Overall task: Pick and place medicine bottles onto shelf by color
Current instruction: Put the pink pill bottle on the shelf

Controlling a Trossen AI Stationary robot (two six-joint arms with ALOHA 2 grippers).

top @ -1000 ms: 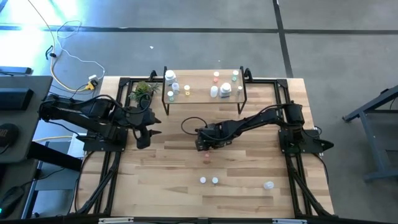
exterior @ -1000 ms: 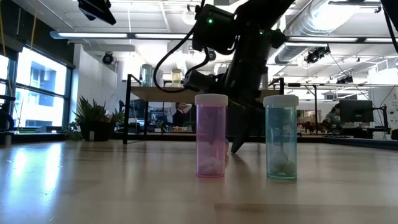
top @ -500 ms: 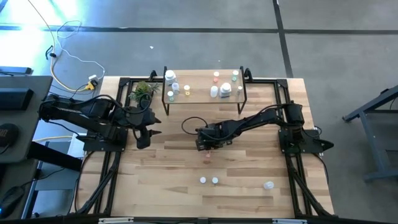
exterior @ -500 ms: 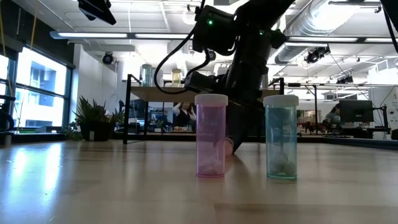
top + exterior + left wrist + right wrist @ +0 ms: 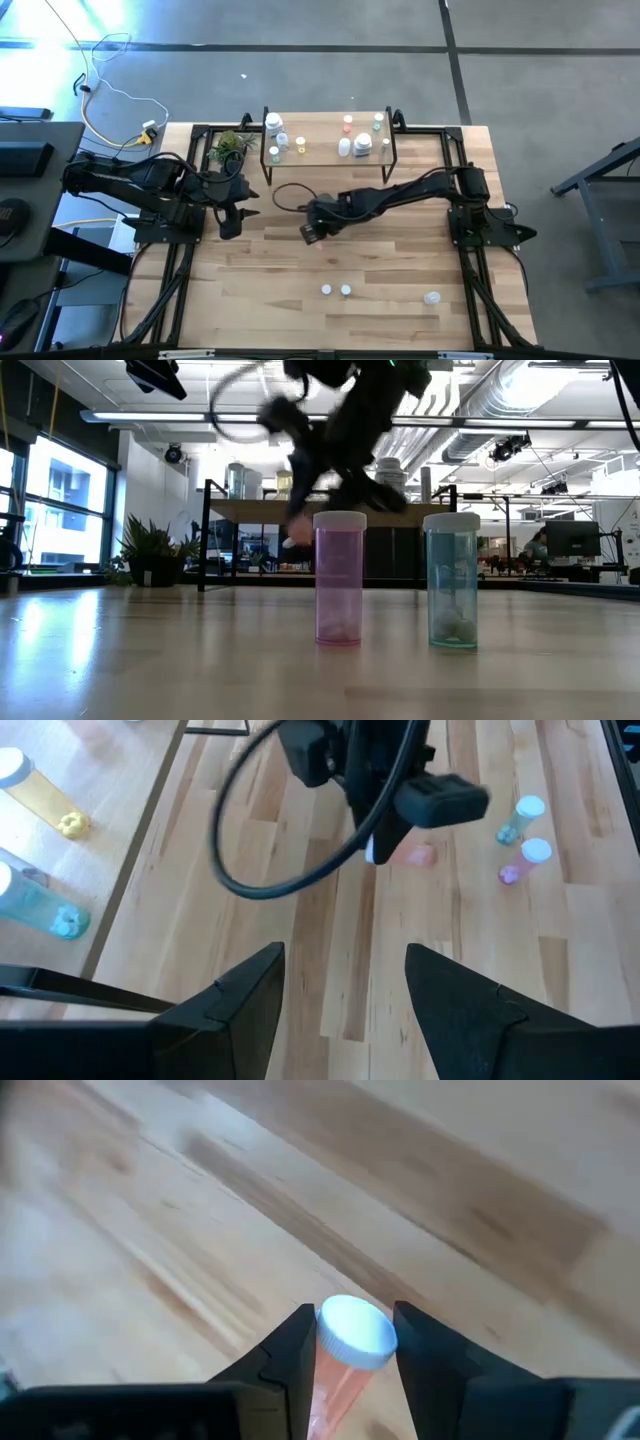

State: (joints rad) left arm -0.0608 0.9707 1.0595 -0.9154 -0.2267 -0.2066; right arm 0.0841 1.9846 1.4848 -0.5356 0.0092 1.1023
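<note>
The right gripper [image 5: 311, 232] hung over the middle of the table [image 5: 400, 260], its two fingers [image 5: 290, 1355] clamped on a pink bottle [image 5: 345, 1355]. In the right wrist view the bottle's white cap [image 5: 356, 1330] sat between the fingertips, so its long axis ran across the fingers, with the pink body sticking out away from the camera. In the left wrist view the same bottle showed as a pale pink blur, tilted, clear of the wood. How far above the table it was I could not tell.

The left gripper [image 5: 345, 995] waited near the left edge, beside the plant [image 5: 232, 144], its fingers apart and holding nothing.

Two small bottles stood upright side by side near the front of the table: a pink one [image 5: 340, 578] and a blue-green one [image 5: 452, 580], both with white caps and a few pills lying in the bottom. A third bottle [image 5: 432, 297] stood well apart to the right of them.

The shelf [image 5: 325, 140] sat at the far edge of the table. On its left half stood a white bottle [image 5: 273, 124] and a few small ones, among them a yellow one [image 5: 300, 145]. On its right half were a larger white bottle [image 5: 362, 145], a pink one [image 5: 348, 122] and a green one [image 5: 378, 120]. In the left wrist view a yellow bottle [image 5: 40, 795] and a blue-green one [image 5: 40, 905] showed pills inside.
</note>
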